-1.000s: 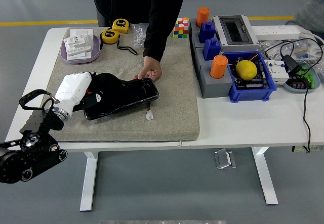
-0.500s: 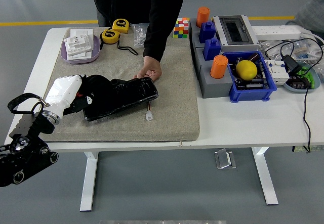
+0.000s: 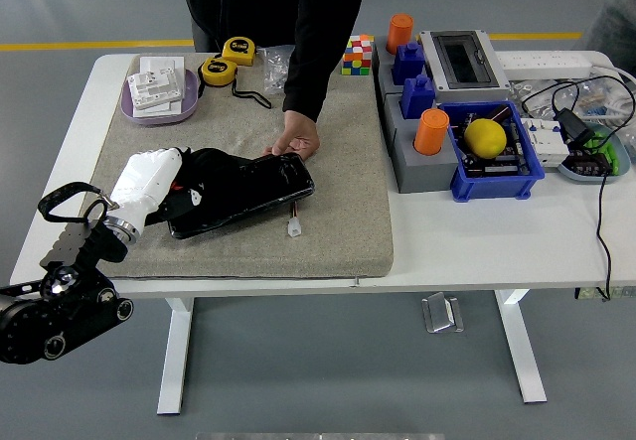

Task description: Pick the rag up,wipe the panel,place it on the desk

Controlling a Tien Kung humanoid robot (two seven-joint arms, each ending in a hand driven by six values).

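A glossy black panel point(image 3: 253, 195) lies on the grey felt mat point(image 3: 338, 212), left of middle. A black rag point(image 3: 206, 166) is bunched on the panel's left end. My left hand point(image 3: 151, 176), white, comes in from the lower left and is shut on the rag, pressing it on the panel. A person at the far side holds the panel's far right corner with one hand point(image 3: 296, 141). My right hand is out of view.
A small white connector point(image 3: 294, 227) lies on the mat by the panel. A purple tray point(image 3: 159, 108) and two yellow tape measures point(image 3: 217, 70) stand at the back left. A colour cube point(image 3: 356, 54), grey and blue boxes with orange cylinders point(image 3: 429, 131) and a yellow ball point(image 3: 484, 137) stand to the right.
My left hand slid left with the rag along the panel's left end, then came back to the right. The person's hand stayed on the panel's corner.
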